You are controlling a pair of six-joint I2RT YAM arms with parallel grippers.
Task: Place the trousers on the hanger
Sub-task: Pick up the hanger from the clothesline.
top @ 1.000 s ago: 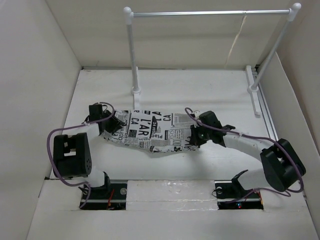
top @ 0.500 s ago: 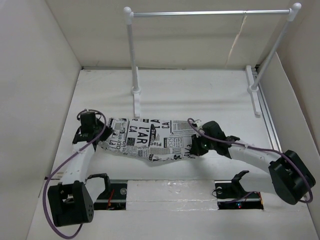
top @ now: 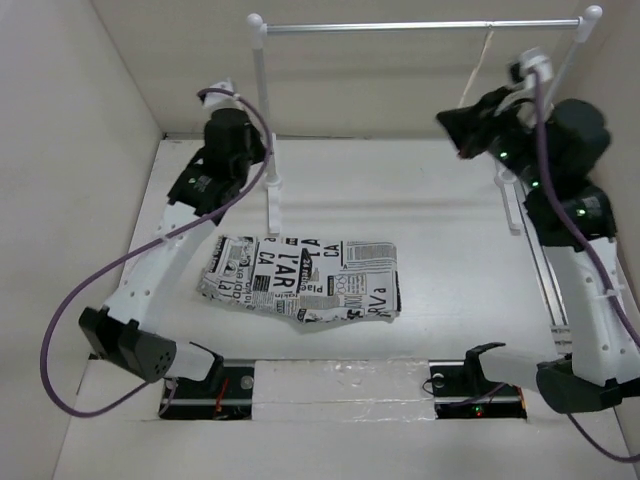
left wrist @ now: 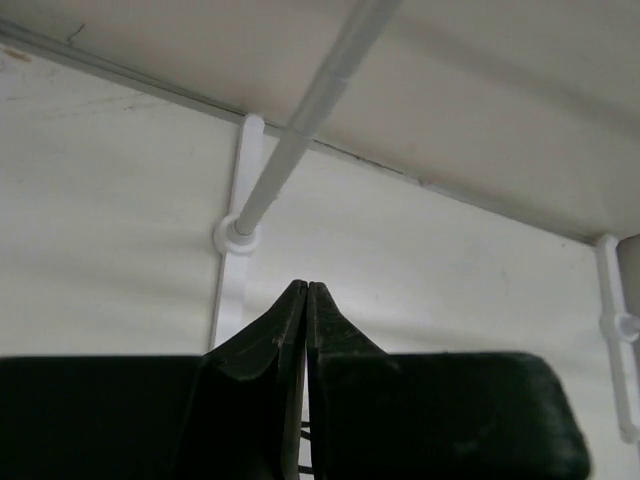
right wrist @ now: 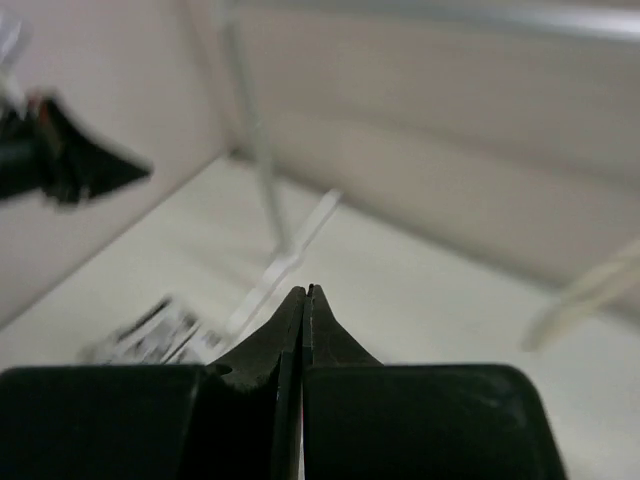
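Overhead view: the trousers (top: 300, 280) lie in a folded, rumpled heap on the tabletop (top: 440, 230), lower centre of frame, just in front of the left post of the clothes rail (top: 420, 27). Neither arm touches them. The hanger (top: 478, 72) shows only as a thin pale line hanging from the rail bar, upper right of frame.

Left end effector (left wrist: 305, 288): clenched, fingertips pressed together, grasping nothing. It sits high at the upper left of the overhead view, beside the left rail post.

Right end effector (right wrist: 305, 290): clenched and empty. It is held high at the upper right of the overhead view, near the hanger, well apart from the trousers.
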